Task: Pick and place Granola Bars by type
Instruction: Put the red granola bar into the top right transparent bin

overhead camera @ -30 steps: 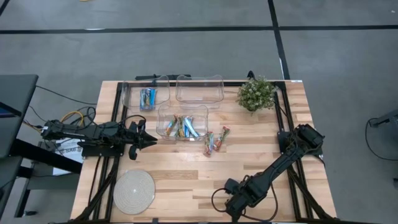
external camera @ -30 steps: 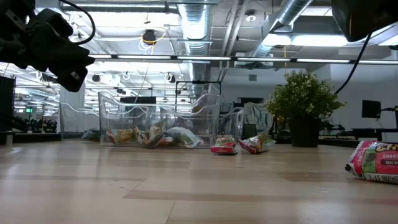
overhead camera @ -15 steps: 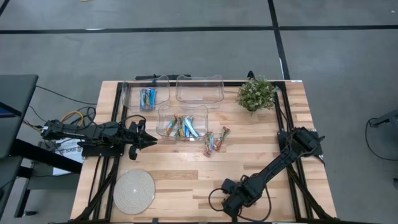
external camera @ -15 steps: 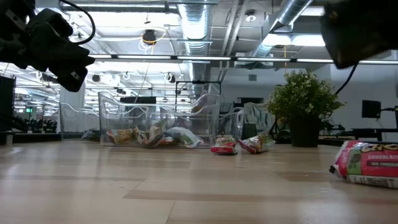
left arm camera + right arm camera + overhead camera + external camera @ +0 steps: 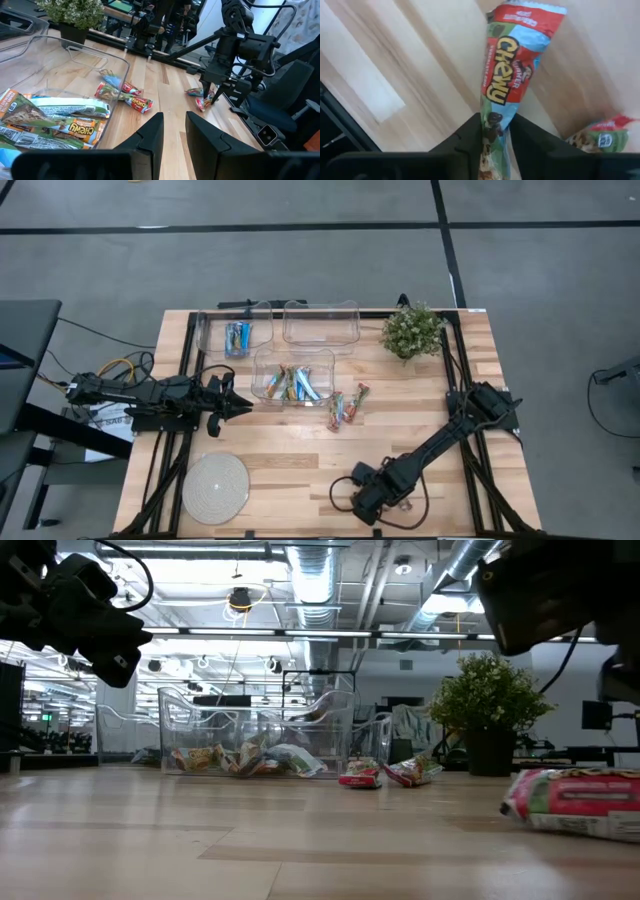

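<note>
My right gripper is low over the table's near edge, shut on a red and blue "Chewy" granola bar. A second bar lies on the wood beside it. More loose bars lie mid-table. The middle clear bin holds mixed bars, and the far-left bin holds blue ones. My left gripper hovers at the table's left, its fingers a little apart with nothing between them. My right gripper pinches one end of the Chewy bar between its two fingers. The rest of the bar runs on straight away from the fingers over the wood. In the low view a bar lies level at the tabletop; whether it is lifted clear I cannot tell.
An empty clear bin stands at the far edge and a potted plant at the far right. A round pale disc lies near left. Bare wood lies between the disc and my right gripper.
My right gripper has gone toward the table's left along the near edge. In the low view the bar by it has slid the same way and now lies longer and more level.
</note>
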Available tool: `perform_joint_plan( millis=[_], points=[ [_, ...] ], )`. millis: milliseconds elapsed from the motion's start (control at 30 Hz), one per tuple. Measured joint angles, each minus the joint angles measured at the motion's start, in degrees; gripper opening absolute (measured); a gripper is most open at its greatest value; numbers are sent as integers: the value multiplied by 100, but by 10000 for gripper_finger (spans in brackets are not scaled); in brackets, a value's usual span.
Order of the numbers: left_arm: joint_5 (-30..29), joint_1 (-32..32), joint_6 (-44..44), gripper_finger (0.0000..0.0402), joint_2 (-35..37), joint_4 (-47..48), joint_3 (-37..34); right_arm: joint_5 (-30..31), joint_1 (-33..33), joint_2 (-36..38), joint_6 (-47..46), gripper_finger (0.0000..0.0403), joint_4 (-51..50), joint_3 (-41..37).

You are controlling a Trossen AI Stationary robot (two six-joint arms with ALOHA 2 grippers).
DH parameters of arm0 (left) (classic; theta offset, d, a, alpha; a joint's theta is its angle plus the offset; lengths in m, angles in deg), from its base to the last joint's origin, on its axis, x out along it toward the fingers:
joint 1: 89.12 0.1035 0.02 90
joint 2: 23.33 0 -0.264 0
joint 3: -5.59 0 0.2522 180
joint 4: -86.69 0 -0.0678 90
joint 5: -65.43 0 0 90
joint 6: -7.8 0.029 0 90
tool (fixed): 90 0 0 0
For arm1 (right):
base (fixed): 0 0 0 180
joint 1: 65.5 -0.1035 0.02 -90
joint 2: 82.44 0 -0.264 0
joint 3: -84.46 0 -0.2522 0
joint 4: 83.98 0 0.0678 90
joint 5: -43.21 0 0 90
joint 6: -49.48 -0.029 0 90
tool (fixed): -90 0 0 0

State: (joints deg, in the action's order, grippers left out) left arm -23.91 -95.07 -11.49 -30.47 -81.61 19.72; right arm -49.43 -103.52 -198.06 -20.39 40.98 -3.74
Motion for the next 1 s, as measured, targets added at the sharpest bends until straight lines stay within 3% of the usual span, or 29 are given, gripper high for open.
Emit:
perform_joint_plan(
  millis=[200,633,1000],
  points=[
    [2,0,0,73,0,0,-1,-22,126,0,167,66,188,0],
    [2,-2,0,73,0,0,-1,-53,423,0,571,63,1440,0],
    [2,0,0,73,2,0,-1,-354,467,0,742,63,1287,0]
  ],
)
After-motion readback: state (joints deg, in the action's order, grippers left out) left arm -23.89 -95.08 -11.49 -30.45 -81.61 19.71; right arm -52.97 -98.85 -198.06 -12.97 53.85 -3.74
